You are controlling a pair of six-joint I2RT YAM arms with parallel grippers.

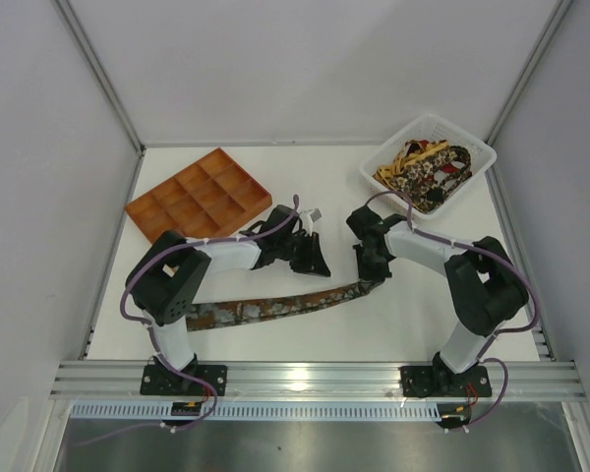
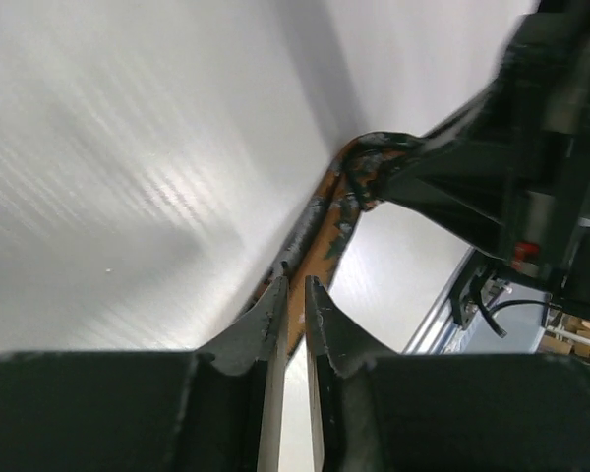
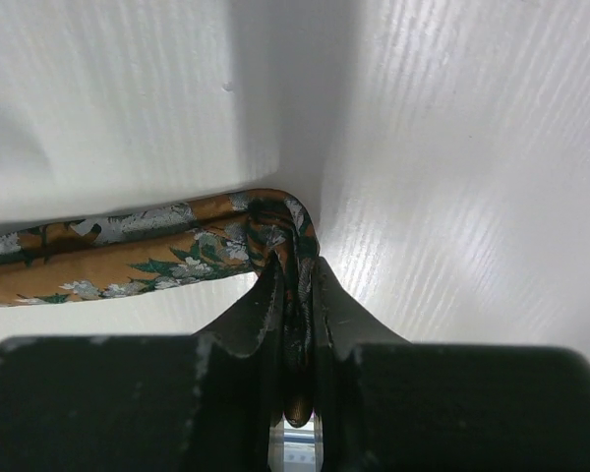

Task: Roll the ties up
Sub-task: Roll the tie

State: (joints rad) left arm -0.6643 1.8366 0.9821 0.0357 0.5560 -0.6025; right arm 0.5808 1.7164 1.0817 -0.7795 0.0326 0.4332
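Observation:
A long tie (image 1: 265, 308) with a rust-orange, green and grey pattern lies flat across the front of the table. My right gripper (image 1: 373, 272) is shut on its right end, and the cloth is bunched between the jaws in the right wrist view (image 3: 297, 264); the rest of the tie (image 3: 128, 256) runs off to the left. My left gripper (image 1: 312, 261) hovers just behind the middle of the tie. Its jaws (image 2: 295, 280) stand almost together with nothing between the pads. The tie (image 2: 324, 211) runs from just beyond their tips to the right gripper (image 2: 369, 162).
A white basket (image 1: 477, 149) at the back right holds several more patterned ties (image 1: 423, 172). An orange compartment tray (image 1: 199, 197) sits at the back left. The metal rail (image 1: 315, 379) runs along the table's near edge.

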